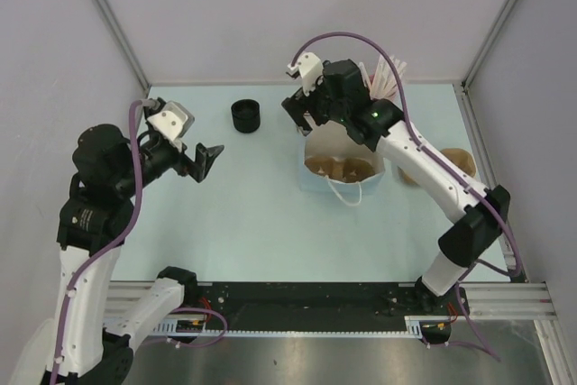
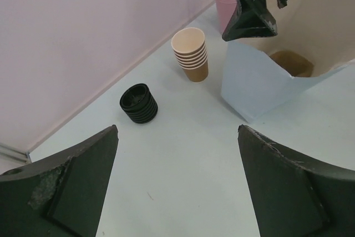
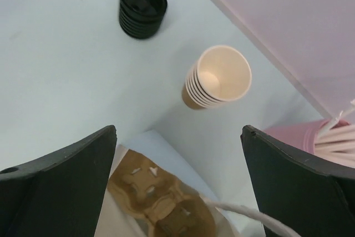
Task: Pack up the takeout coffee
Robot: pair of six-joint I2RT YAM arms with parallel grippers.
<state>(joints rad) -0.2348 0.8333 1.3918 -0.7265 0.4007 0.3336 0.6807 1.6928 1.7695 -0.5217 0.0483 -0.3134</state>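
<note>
While left gripper [image 1: 204, 161] and right gripper [image 1: 302, 118] are gaping empty, the right is hovering at the bag [image 1: 315, 147] rim, risking tipping it.

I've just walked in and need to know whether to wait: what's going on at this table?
Two robot arms are set up to pack a coffee order, but neither holds anything. The right gripper hangs open above the pale paper bag, which has a brown cardboard cup carrier inside. The left gripper, also open, hovers over bare table to the left. A stack of lidless brown cups and a stack of black lids stand near the back wall, untouched. No lidded cup shows in any view.
</note>
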